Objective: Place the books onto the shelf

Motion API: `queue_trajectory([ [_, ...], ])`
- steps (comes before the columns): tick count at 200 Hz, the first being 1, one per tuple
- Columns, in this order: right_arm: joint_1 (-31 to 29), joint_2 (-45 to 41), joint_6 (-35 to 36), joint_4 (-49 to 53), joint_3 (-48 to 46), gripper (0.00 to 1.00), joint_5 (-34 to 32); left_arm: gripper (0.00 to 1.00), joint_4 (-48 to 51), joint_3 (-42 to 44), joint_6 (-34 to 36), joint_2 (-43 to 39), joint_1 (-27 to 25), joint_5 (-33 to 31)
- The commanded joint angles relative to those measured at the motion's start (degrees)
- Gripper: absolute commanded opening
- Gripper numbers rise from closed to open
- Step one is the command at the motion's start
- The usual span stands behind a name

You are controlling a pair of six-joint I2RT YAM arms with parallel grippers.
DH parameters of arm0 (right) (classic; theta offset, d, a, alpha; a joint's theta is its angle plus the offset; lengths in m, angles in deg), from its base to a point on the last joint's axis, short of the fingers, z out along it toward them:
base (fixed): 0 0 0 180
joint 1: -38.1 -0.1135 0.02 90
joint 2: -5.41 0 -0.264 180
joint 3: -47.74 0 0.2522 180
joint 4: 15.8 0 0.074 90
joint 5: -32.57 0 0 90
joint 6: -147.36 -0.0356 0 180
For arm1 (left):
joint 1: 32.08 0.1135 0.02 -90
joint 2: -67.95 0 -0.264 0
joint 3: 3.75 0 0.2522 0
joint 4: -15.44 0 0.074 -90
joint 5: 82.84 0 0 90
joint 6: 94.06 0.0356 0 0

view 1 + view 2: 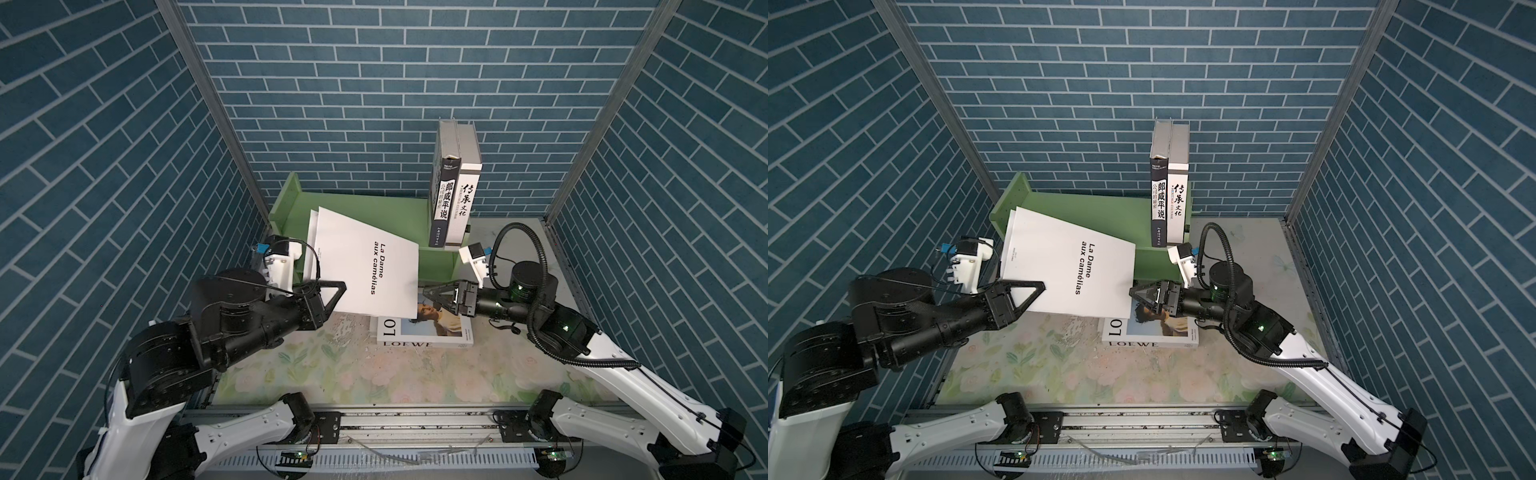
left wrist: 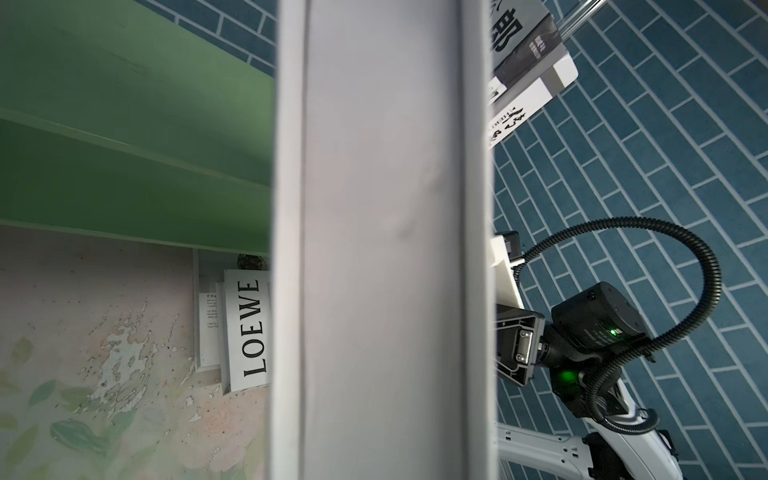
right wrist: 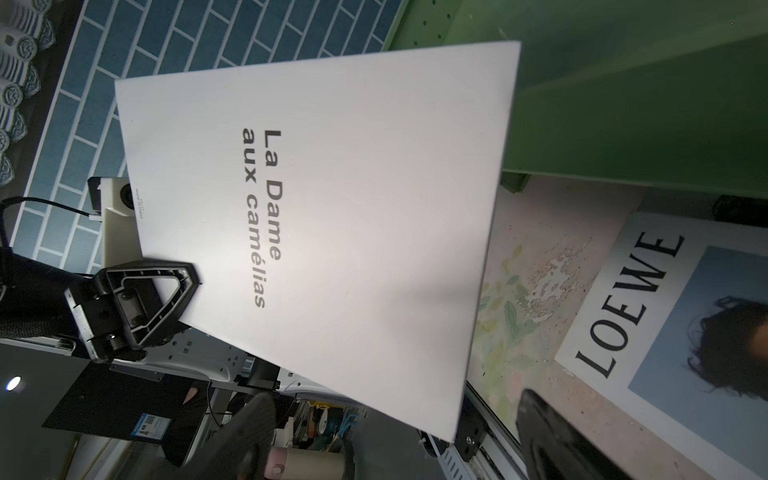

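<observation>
Pinched by the left pincer [image 1: 338,291], the white book [image 1: 365,266] hides part of the LOEWE book [image 1: 436,332] at its 5 o'clock; the right pincer [image 1: 426,293] is spread. At the shelf [image 1: 374,208]'s 3 o'clock end stand two upright books [image 1: 453,199].

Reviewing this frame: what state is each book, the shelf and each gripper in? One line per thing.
white book: held off the table, tilted, pinched at one edge.
left gripper: shut on white book.
right gripper: open, at the white book's opposite edge.
LOEWE book: lying flat on the table, cover up.
black-spined book: upright on the shelf.
white-spined book: upright beside it.
shelf: holds two books at its right end.
</observation>
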Motion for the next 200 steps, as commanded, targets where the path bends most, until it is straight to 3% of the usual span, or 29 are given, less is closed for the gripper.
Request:
queue_trajectory([
  [1, 0.24, -2.26, -8.56, -8.60, -3.80, 0.92, 1.89, 0.23, -5.08, 1.14, -1.53, -1.57, 0.06, 3.47],
  [43, 0.22, -3.88, -16.41, -22.24, -13.22, 0.92, 0.76, 0.23, -8.49, 4.11, -4.46, -2.56, 0.06, 6.65],
  [96, 0.26, -2.48, -20.87, -32.40, -15.81, 0.90, 1.88, 0.23, -8.81, 3.86, -5.04, -1.06, 0.06, 8.70],
  [157, 0.24, 0.41, -28.25, -46.08, -20.73, 0.72, 1.55, 0.24, -9.84, 4.07, -4.49, -0.54, 0.06, 8.22],
  [179, 0.23, 0.69, -28.89, -47.03, -20.95, 0.63, 1.54, 0.26, -9.85, 4.24, -4.32, -0.62, 0.09, 7.92],
  [200, 0.28, 0.37, -28.80, -47.26, -21.03, 0.60, 1.46, 0.28, -9.93, 4.87, -4.34, -0.84, 0.06, 7.65],
])
